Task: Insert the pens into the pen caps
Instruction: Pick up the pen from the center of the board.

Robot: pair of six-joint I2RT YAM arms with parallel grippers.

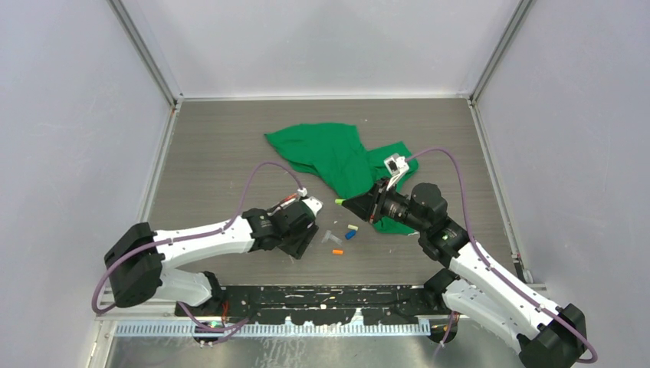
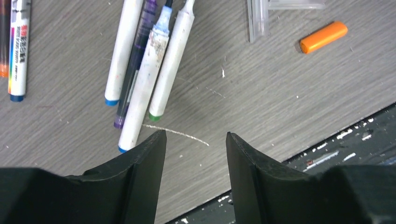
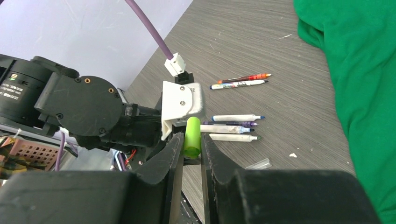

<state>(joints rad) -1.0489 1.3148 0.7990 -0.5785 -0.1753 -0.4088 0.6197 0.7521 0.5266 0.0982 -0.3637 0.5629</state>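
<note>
Found no pen joined to a cap. Task judged at its opening stage, with every insertion left to do. Counted six pens [image 2: 144, 84] lying loose on the tabletop [image 1: 215, 153]: four packed side by side, touching or nearly so, and two more set a little apart. Noted bare tips wherever tips show.

Noted one green cap [image 3: 192, 133] held off the tabletop, clamped between the fingers of the right hand [image 3: 191, 145]. Seen roughly level, above and near the packed four. Judged its likely mate to be the green-ended pen [image 2: 170, 65], outermost of the four on the side nearest the loose caps.

Found the left hand [image 2: 196, 140] with fingers apart and nothing between them, hovering low just short of the rear ends of the packed four. Green-ended pen not yet straddled: its rear end lies just beyond one fingertip, beside the gap rather than in it.

Recorded the other caps lying on the tabletop — orange cap [image 2: 323, 37], clear caps [image 2: 259, 18], blue cap [image 1: 350, 234], yellow cap [image 1: 352, 227] — grouped between the two hands, near the pens and short of the green cloth [image 1: 329, 153]. Could not tell from these views which cap suits which remaining pen.
</note>
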